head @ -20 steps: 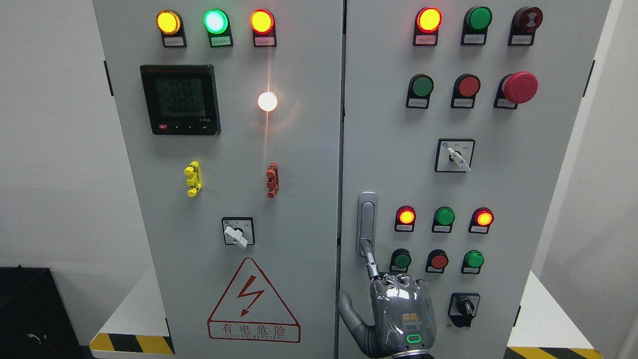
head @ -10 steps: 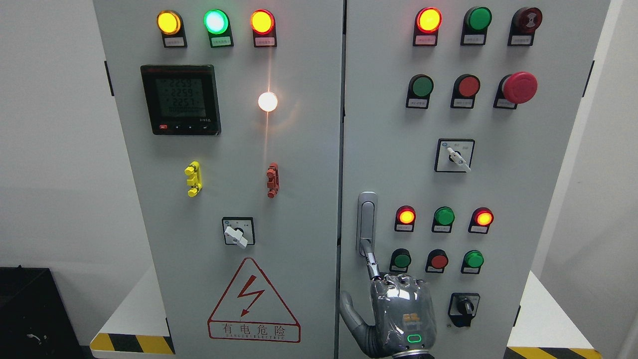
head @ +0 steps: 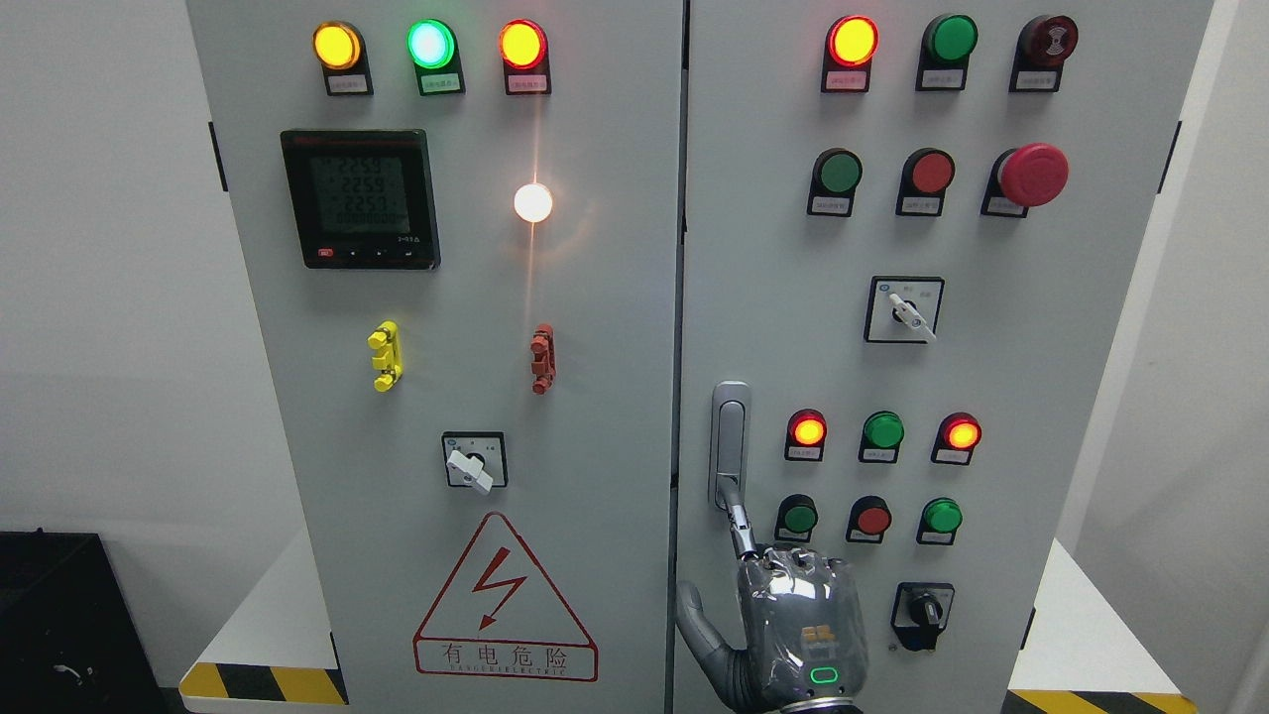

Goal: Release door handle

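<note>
Grey cabinet doors (head: 555,297) fill the view—nothing has shifted: the right robot hand (head: 801,625) seemingly keeps one finger (head: 739,521) hooked in the door handle (head: 730,436), unreleased.

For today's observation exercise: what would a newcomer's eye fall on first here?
Probably the bright white lamp glaring on the left door, then the big red mushroom button at upper right. Low down, a silver robot hand reaches one finger up to the door handle.

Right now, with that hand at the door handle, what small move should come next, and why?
Probably draw the right hand down and back: one finger touches the handle at its lower end, the others are curled, and the door looks closed.
</note>
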Available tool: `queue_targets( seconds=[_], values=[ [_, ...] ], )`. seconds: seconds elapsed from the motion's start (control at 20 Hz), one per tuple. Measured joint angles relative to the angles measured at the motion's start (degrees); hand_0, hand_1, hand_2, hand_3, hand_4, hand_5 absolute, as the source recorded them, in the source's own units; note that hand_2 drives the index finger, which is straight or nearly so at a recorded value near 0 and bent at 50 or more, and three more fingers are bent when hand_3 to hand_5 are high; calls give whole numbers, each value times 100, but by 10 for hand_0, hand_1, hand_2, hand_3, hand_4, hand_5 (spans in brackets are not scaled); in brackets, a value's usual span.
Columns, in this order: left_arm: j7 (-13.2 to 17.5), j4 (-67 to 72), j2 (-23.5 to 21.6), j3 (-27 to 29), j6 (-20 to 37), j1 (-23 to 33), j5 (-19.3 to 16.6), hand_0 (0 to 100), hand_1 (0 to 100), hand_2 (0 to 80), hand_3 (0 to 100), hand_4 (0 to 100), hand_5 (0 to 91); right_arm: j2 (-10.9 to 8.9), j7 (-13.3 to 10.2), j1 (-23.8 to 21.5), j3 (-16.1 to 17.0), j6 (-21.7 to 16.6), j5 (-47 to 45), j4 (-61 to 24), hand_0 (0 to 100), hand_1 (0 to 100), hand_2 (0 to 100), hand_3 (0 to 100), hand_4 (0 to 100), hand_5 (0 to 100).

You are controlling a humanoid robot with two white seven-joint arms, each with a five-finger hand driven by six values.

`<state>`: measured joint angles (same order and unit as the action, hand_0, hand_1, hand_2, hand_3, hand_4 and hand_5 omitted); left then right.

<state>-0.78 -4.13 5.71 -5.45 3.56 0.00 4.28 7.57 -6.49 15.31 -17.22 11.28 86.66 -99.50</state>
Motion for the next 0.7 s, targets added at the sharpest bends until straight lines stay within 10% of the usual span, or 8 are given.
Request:
queue_targets(
  seconds=[0.7],
  values=[
    [0,0,0,0,0,0,-1,120,556,0,0,0,0,6,28,-17,6,1,-6,4,496,195,0,951,943,968]
  ],
)
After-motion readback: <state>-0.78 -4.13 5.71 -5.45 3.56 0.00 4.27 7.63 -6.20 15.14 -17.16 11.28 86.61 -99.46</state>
